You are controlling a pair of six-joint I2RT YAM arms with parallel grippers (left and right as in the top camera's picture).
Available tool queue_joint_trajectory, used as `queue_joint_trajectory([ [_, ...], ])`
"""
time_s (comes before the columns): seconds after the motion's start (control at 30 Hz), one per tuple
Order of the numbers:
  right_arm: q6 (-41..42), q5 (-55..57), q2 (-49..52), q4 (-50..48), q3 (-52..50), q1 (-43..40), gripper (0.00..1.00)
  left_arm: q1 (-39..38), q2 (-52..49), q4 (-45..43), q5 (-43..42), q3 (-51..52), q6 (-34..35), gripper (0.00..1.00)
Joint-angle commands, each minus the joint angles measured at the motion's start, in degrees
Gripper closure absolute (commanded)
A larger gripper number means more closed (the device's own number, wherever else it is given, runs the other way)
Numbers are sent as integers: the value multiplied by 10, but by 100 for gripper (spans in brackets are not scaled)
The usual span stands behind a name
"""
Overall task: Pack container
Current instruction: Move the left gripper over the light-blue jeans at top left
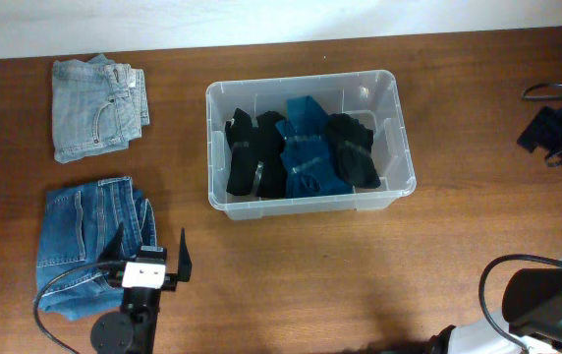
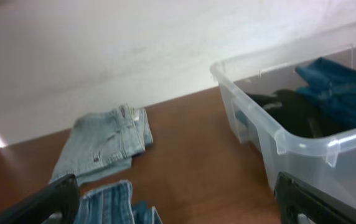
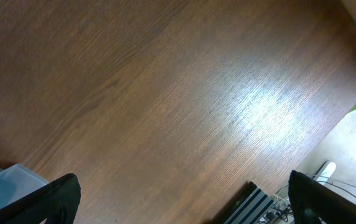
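Table (image 1: 360,275) of brown wood bearing the clear container (image 1: 301,79), upright, packed with folded black garments (image 1: 252,152) and blue garments (image 1: 306,147) side by side. Left of the container, darker folded jeans (image 1: 84,231) toward the front, paler folded jeans (image 1: 94,108) level with it. Left gripper (image 1: 151,246) front-left of the container, beside the darker jeans, spread wide and empty; right gripper (image 3: 183,183) apart from the container over table wood, likewise spread and empty.

The container (image 1: 306,80) is clear, faintly milky plastic. Inside, black clothes (image 1: 252,157) and a black bundle (image 1: 352,149) flank a teal-blue piece (image 1: 309,149). Left of the container lie pale, washed-out blue jeans (image 1: 94,120) — and darker mid-blue jeans (image 1: 89,236). The bench (image 1: 360,275) is warm brown, finely wood-grained.
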State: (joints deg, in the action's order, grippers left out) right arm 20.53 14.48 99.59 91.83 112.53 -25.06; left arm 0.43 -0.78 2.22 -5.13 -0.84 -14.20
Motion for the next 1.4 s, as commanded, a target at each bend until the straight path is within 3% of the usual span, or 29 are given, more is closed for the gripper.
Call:
queue_joint_trajectory([
  [0.0, -2, 11, 5, -1, -2, -1, 2, 2, 4, -32, -6, 3, -8, 1],
  [0.23, -2, 11, 5, -1, -2, -1, 2, 2, 4, -154, -30, -17, 29, 1],
  [0.33, -2, 11, 5, -1, -2, -1, 2, 2, 0, -132, -23, -59, 19, 1],
  [0.5, -2, 11, 5, -1, -2, -1, 2, 2, -90, -11, 37, -206, -12, 1],
  [0.67, -2, 11, 5, -1, -2, -1, 2, 4, -261, 88, 75, -380, -66, 1],
  [0.7, -2, 11, 5, -1, -2, -1, 2, 11, -347, 137, 78, -463, -66, 1],
  [0.8, -2, 11, 5, -1, -2, -1, 2, 29, -483, 219, 77, -599, -76, 1],
  [0.83, -2, 11, 5, -1, -2, -1, 2, 44, -576, 272, 75, -699, -90, 1],
  [0.93, -2, 11, 5, -1, -2, -1, 2, 67, -716, 339, 70, -845, -106, 0],
  [1.03, -2, 11, 5, -1, -2, -1, 1, 86, -864, 390, 12, -988, -112, 1],
  [1.17, -2, 11, 5, -1, -2, -1, 1, 90, -957, 397, 40, -1046, -111, 1],
  [1.37, -2, 11, 5, -1, -2, -1, 2, 156, -1054, 405, 22, -1064, -21, 1],
])
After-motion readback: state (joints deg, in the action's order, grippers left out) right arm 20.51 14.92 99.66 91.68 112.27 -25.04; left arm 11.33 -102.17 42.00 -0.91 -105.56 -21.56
